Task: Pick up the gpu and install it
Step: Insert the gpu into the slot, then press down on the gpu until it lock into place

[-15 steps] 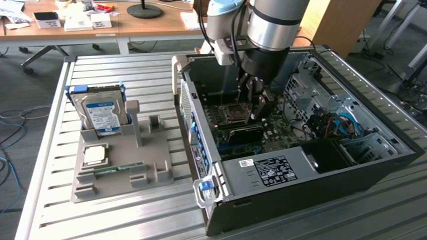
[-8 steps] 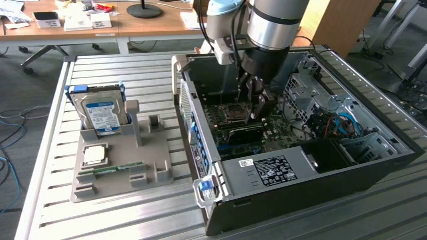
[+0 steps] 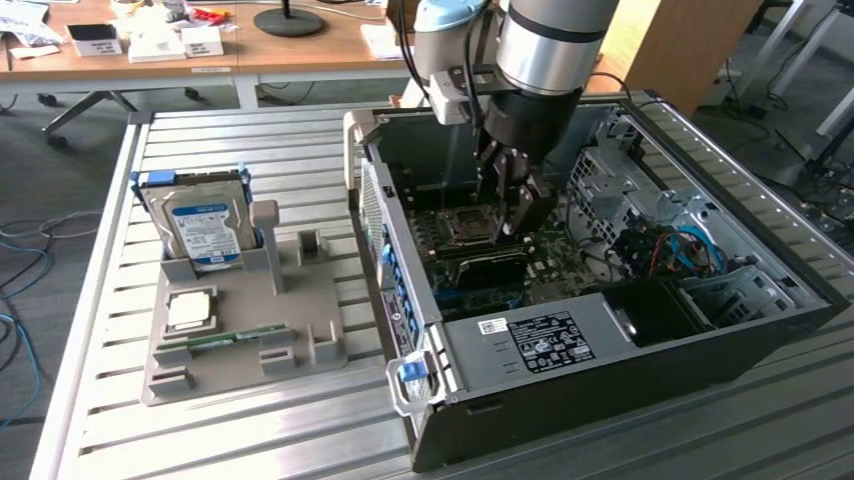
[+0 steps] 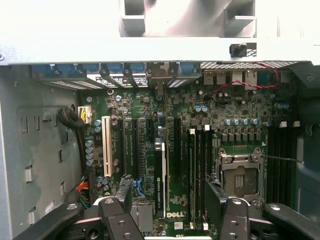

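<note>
Between the spread fingers of the tool (image 4: 167, 192), the gpu (image 4: 159, 175) stands edge-on on the motherboard (image 4: 200, 125).

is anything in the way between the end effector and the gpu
Nothing visible. The gpu stands on edge on the motherboard, in the gap between the end effector's open fingers, with clear space on both sides of it.
</note>
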Motion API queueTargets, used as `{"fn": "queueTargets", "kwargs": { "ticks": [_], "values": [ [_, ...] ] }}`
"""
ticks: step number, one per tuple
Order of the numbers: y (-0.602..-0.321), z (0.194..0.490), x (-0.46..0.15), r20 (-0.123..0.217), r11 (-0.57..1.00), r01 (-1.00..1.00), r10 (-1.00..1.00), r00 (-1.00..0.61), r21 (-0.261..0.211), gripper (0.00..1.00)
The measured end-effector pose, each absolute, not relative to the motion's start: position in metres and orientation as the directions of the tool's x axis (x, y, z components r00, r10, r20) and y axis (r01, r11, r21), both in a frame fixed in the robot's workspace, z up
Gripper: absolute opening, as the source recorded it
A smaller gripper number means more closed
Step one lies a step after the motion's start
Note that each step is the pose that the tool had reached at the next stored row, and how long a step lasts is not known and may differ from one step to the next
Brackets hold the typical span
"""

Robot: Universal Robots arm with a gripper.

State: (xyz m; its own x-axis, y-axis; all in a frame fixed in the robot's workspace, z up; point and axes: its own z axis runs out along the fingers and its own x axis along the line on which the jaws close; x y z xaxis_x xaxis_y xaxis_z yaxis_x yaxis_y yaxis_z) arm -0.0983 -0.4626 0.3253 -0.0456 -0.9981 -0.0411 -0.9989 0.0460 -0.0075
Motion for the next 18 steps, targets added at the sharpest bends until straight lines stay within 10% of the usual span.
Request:
{"fn": "queueTargets", "kwargs": {
  "ticks": [18],
  "values": [
    [-0.4626, 0.3254, -0.0983, -0.041, 0.046, -0.999, -0.998, -0.046, -0.007, 0.67]
  ]
}}
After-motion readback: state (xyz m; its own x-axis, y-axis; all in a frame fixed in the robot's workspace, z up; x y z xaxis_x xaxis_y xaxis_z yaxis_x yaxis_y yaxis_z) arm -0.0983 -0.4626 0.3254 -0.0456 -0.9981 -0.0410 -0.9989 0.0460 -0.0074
